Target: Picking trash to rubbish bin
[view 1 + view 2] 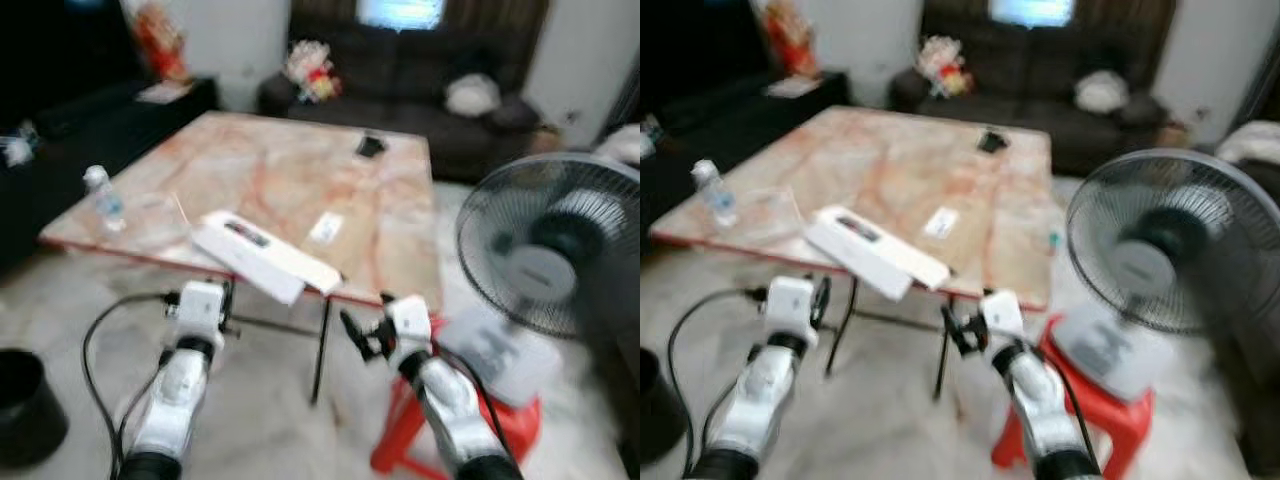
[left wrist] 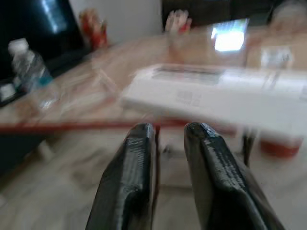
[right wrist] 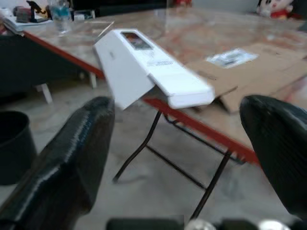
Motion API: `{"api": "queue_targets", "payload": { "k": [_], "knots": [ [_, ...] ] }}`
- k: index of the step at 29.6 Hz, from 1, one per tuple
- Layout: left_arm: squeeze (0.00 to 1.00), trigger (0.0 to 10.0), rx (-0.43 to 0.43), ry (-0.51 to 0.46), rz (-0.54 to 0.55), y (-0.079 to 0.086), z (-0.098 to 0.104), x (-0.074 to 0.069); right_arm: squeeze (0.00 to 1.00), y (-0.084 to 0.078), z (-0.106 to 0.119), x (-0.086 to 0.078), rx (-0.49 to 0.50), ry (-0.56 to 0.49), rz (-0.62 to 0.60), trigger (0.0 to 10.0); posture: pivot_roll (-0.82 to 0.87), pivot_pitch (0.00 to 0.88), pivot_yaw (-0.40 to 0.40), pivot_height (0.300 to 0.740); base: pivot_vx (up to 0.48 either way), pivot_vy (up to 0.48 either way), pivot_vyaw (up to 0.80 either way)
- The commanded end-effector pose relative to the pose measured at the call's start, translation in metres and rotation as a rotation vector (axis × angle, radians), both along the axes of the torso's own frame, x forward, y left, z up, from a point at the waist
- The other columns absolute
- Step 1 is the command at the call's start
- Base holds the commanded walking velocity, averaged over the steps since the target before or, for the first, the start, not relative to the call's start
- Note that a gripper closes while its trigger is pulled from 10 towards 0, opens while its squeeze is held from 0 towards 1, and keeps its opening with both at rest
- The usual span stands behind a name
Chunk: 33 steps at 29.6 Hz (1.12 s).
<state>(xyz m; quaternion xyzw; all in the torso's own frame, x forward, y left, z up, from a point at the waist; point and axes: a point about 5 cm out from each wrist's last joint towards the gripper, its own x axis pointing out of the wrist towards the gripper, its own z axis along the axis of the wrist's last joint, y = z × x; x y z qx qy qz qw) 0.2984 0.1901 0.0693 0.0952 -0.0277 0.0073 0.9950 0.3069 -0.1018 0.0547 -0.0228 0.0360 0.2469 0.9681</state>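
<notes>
At the lower left edge of the left eye view a black rubbish bin [image 1: 28, 405] stands on the pale floor [image 1: 270, 420]. Above it, at the left corner of the marble-pattern bench [image 1: 300, 170], a clear water bottle [image 1: 103, 196] stands upright. In the lower left part of the frame the left end effector [image 1: 227, 303] is raised just below the red front edge of the bench; in the left wrist view its two black fingers [image 2: 134, 177] are almost closed, with only a thin gap between them, and they hold nothing.

In the middle of the frame a long white box [image 1: 262, 256] lies on the bench near the front edge, and one end of it hangs over the edge, just above the left end effector. Behind it lies a flat brown cardboard piece [image 1: 345, 235] with a small white label [image 1: 326, 228] on it. A small dark object [image 1: 370, 146] lies at the far side of the bench.

In the lower middle right, the right end effector [image 1: 358, 336] is below the bench edge, and in the right wrist view its fingers [image 3: 72, 153] are spread wide apart and empty, pointing towards the white box. At the right of the frame a standing fan [image 1: 545, 245] is on a red stool [image 1: 470, 425]. A dark sofa [image 1: 420, 70] is at the top of the frame.
</notes>
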Motion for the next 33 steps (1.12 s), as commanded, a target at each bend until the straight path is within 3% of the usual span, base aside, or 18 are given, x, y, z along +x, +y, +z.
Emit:
{"api": "queue_targets", "payload": {
  "k": [1, 12, 23, 26, 33],
  "knots": [
    [0.00, 10.0, -0.011, -0.021, -0.011, -0.005, 0.007, 0.006, 0.00, 0.000, 0.003, 0.003, -0.007, -0.015, -0.009, 10.0, 0.04, 0.000, -0.032, 0.740, 0.000, 0.000, 0.00],
    [0.00, 10.0, -0.024, -0.014, 0.002, -0.003, 0.004, 0.005, 0.00, 0.009, 0.002, 0.005, 0.005, -0.002, -0.002, 10.0, 0.03, 0.000, -0.038, 0.740, 0.000, 0.000, 0.00],
    [0.00, 10.0, -0.024, -0.019, 0.001, -0.005, 0.006, 0.008, 0.00, 0.008, 0.002, 0.013, 0.043, 0.039, -0.084, 10.0, 0.04, 0.000, -0.038, 0.740, 0.000, 0.000, 0.00],
    [0.00, 10.0, -0.022, -0.024, 0.007, -0.003, 0.009, 0.010, 0.00, 0.019, 0.008, 0.015, 0.054, 0.028, -0.051, 10.0, 0.03, 0.000, -0.035, 0.740, 0.000, 0.000, 0.00],
    [0.00, 10.0, -0.017, -0.027, 0.007, -0.004, 0.009, 0.011, 0.00, 0.026, 0.013, 0.016, 0.039, -0.014, -0.027, 10.0, 0.04, 0.000, -0.032, 0.740, 0.220, 0.000, 0.11]
  ]
}}
